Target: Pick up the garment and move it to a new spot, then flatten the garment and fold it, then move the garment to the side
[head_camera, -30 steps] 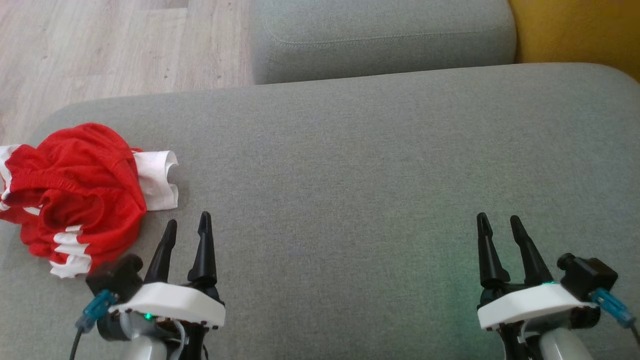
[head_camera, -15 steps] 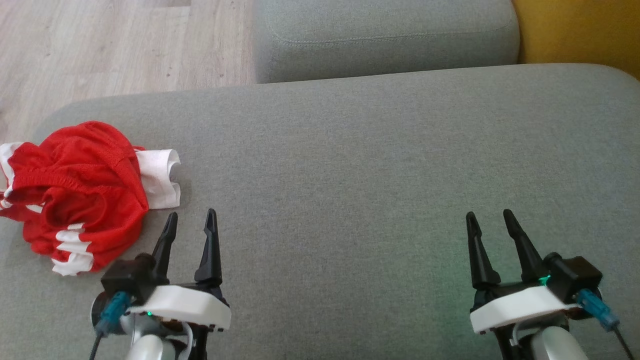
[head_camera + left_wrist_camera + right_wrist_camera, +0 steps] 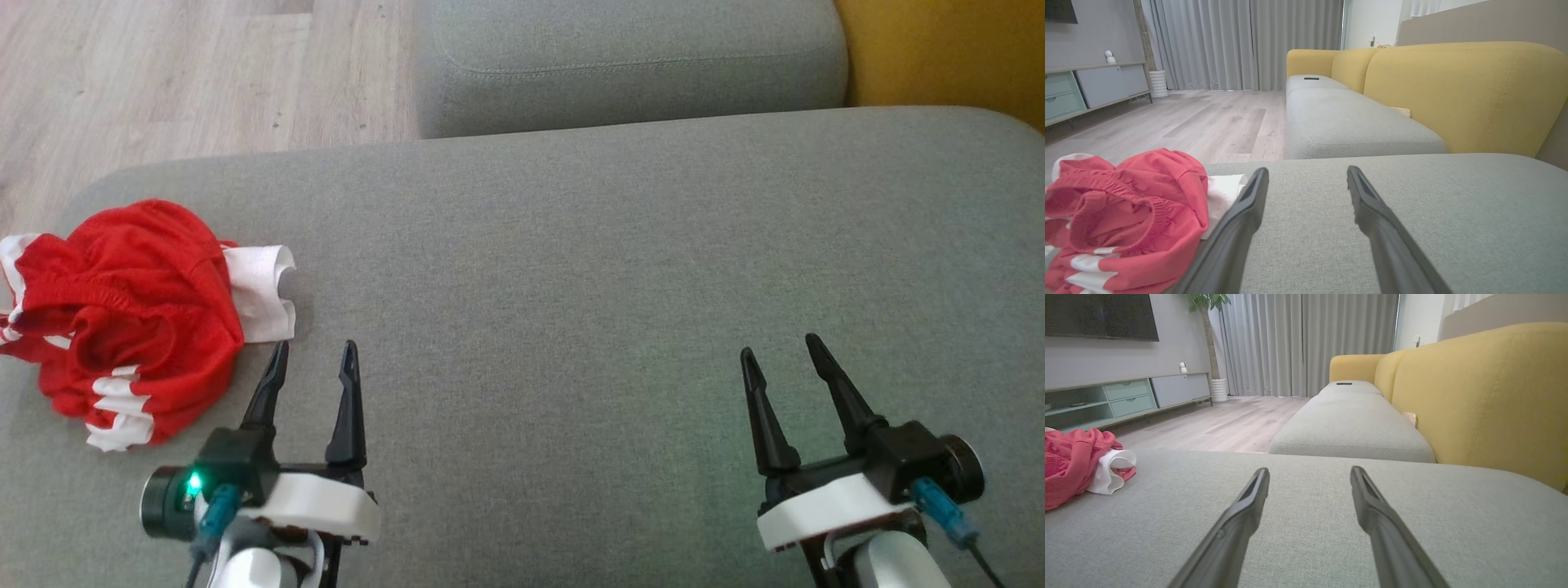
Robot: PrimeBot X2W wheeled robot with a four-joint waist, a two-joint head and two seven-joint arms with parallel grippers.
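The garment (image 3: 131,318) is a crumpled red piece with white stripes and a white edge, lying in a heap at the left end of the grey sofa cushion (image 3: 571,269). It also shows at the lower left of the left wrist view (image 3: 1122,216) and at the far left of the right wrist view (image 3: 1077,465). My left gripper (image 3: 314,359) is open just right of the heap, its fingertips (image 3: 1259,175) close to the white edge, holding nothing. Far to the right, my right gripper (image 3: 780,353) hovers open and empty over bare cushion.
A second grey cushion (image 3: 629,65) lies beyond the near one, with the yellow sofa back (image 3: 947,57) to the right. Wooden floor (image 3: 163,82) lies past the cushion's far left edge. A TV cabinet (image 3: 1126,396) and curtains (image 3: 1306,343) stand across the room.
Both grippers have turned about their wrists, and the wrist cameras have swung round. The right gripper has drifted a little left. The garment lies as before.
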